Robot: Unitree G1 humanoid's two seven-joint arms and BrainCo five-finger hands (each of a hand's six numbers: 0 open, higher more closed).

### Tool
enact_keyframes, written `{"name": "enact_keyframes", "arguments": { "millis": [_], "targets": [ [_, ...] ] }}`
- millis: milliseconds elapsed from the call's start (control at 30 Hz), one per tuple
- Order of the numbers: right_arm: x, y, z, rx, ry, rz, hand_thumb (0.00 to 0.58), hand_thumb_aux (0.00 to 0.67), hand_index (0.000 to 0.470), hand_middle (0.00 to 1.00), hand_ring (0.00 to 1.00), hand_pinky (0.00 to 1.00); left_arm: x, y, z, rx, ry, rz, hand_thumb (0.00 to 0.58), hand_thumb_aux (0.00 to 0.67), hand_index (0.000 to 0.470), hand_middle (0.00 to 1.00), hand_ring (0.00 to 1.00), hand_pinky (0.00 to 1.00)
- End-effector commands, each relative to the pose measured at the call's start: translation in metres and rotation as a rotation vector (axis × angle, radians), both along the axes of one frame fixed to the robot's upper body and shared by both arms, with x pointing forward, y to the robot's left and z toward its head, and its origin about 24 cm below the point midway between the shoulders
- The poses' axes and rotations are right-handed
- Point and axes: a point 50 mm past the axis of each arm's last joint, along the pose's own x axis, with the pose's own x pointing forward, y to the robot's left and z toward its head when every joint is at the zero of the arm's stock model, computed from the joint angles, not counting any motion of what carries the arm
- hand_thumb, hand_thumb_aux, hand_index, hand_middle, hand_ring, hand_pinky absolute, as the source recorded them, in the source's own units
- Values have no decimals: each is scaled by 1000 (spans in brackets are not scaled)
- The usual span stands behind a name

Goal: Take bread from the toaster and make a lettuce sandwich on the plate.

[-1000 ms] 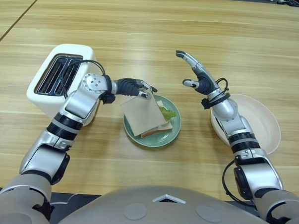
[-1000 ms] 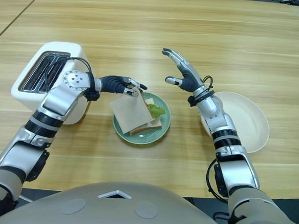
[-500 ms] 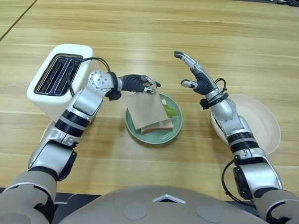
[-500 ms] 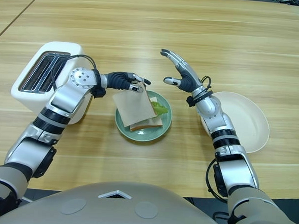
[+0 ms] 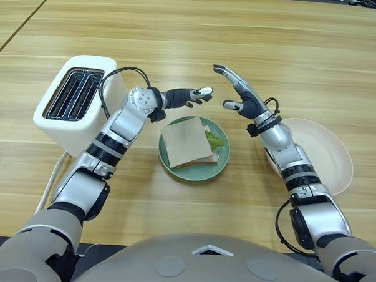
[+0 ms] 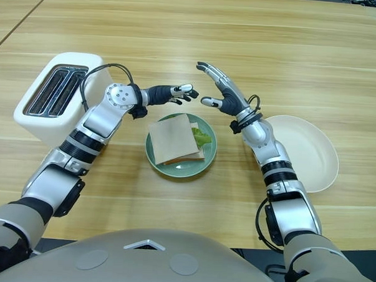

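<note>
On the plate [image 5: 204, 172] the bread [image 5: 187, 141] lies flat over lettuce [image 5: 214, 141]. Left hand [image 5: 189, 96] hovers at its 12 o'clock, fingers spread, holding nothing; right hand [image 5: 240, 97] at 1 o'clock, spread too.

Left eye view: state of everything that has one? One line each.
toaster: upright, no bread showing in the slots
top bread slice: lying flat on the stack, nothing touching it
lettuce: under the top slice, poking out on the right
plate: holding the sandwich
bowl: upright, empty
left hand: open, holding nothing, over the plate's far edge
right hand: open, raised, holding nothing
</note>
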Motion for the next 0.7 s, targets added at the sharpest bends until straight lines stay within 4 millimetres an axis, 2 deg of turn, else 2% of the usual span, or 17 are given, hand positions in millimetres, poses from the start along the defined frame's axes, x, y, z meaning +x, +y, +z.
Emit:
{"name": "enact_keyframes", "arguments": {
  "millis": [33,100,200,300,400,500,600,700],
  "targets": [
    [3,4,1,-19,1,12,0,0,0,0,0,0,8,9,21,-32,-111,53,0,0,0,0,0,0],
    [3,4,1,-29,2,12,0,0,0,0,0,0,9,18,30,-37,-188,93,0,0,0,0,0,0],
    [4,0,3,-72,-19,0,0,0,0,0,0,0,-3,39,40,-48,-334,194,0,0,0,0,0,0],
    [6,-3,4,-137,-25,0,0,0,0,0,0,0,-29,52,31,3,-403,211,0,0,0,0,0,0],
    [3,-9,1,-334,-34,21,0,0,0,0,0,0,-64,59,12,150,-464,163,0,0,0,0,0,0],
    [-2,-14,6,-478,-78,44,0,0,0,0,0,0,-96,73,-6,308,-472,132,0,0,0,0,0,0],
    [-9,-14,6,-561,-100,81,0,0,0,0,0,0,-113,83,-3,450,-580,135,0,0,0,0,0,0],
    [-14,-11,-2,-632,-90,119,0,0,0,0,0,0,-124,83,-1,508,-639,151,0,0,0,0,0,0]
  ]
}}
